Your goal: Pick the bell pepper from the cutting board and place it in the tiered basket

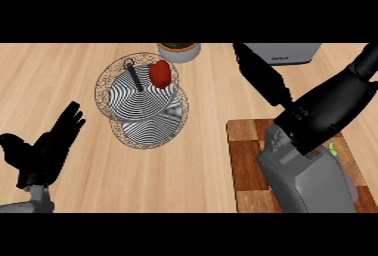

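The red bell pepper (160, 74) lies in the upper tier of the wire tiered basket (111, 80), beside the basket's dark centre post. My right hand (325, 110) hangs over the far end of the wooden cutting board (247, 160). It is open, and its straight fingers (262, 75) point up and right, away from the basket, well apart from the pepper and holding nothing. At the lower left my left hand (44, 150) rests open above the counter with its fingers up. My right forearm hides much of the board.
A grey pot (179, 51) stands just behind the basket at the counter's far edge. A grey appliance (284, 52) sits at the back right. Something small and green (332, 149) shows by my right forearm over the board.
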`<state>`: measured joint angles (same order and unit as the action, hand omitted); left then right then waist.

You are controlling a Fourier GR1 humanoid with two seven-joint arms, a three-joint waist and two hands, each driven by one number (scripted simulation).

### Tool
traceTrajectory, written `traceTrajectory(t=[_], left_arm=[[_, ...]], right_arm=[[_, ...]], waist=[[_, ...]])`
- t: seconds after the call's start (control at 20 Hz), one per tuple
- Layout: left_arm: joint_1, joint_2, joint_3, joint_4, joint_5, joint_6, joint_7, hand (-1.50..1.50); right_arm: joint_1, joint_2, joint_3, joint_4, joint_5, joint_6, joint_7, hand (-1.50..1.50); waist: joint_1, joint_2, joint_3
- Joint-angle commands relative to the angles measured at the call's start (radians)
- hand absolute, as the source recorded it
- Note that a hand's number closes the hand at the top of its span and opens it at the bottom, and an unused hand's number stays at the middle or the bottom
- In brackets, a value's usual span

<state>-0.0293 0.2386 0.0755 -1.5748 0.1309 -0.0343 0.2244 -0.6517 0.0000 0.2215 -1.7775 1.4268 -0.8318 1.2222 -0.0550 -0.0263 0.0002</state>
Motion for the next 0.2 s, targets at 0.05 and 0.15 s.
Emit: traceTrajectory(t=[0.05, 0.15], left_arm=[[0.001, 0.016, 0.014, -0.012, 0.005, -0.012, -0.004, 0.0], [0.029, 0.013, 0.023, 0.018, 0.021, -0.043, -0.056, 0.0]], right_arm=[[0.238, 0.0, 0.085, -0.361, 0.065, 0.214, 0.084, -1.5], [0.293, 0.0, 0.106, -0.485, 0.085, 0.281, 0.07, -1.5]], waist=[[0.001, 0.005, 0.0], [0.012, 0.011, -0.001]])
